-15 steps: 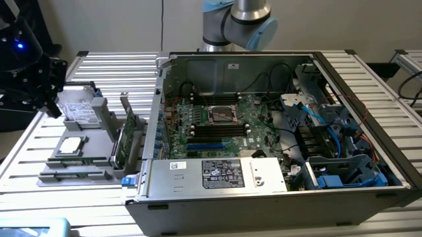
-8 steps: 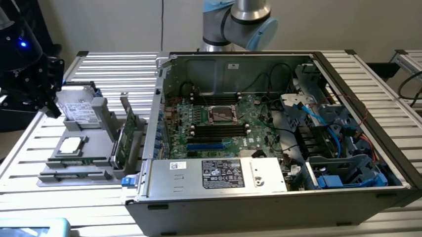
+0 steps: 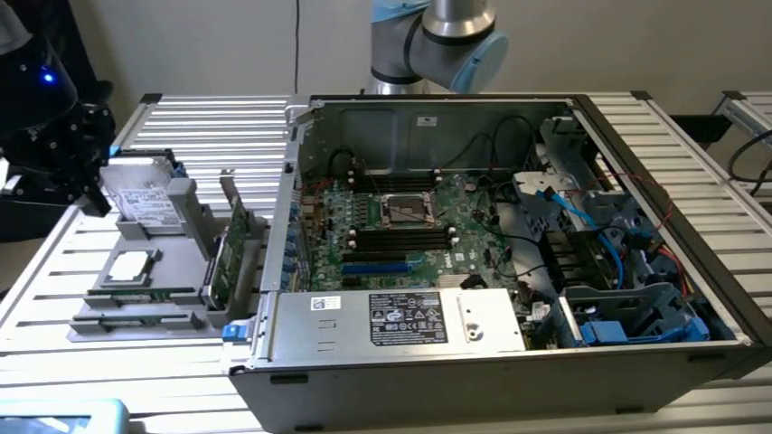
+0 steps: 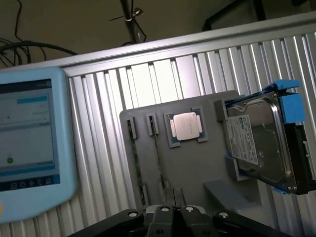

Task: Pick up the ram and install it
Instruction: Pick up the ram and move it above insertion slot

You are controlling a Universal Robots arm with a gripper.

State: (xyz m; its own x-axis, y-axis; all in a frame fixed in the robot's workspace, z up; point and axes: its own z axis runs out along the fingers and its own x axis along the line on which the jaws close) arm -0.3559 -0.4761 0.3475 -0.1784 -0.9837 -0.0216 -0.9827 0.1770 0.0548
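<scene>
Gripper [image 4: 174, 196]: jaws shut, nothing held, just above the gray holder [image 4: 197, 168].
Ram [image 4: 159, 163]: probably light, stiff, fragile — stands on edge; pinch both flat faces at mid-length.

A ribbed aluminium table [image 3: 217, 127] stands before a plain grey wall [image 3: 181, 45].

**Access clearances: tray and case**

Grey tray [image 4: 197, 168] on the counter [image 3: 181, 127]: open from above over the ram sticks [image 4: 159, 158]. An upright hard drive [image 4: 261, 143] crowds one side; a tablet [image 4: 29, 143] lies near the other. Expansion card [image 3: 238, 244] stands between tray and case wall [image 3: 293, 181]. Case top open; cables [image 3: 567, 212] clutter the exterior view's right.
</scene>
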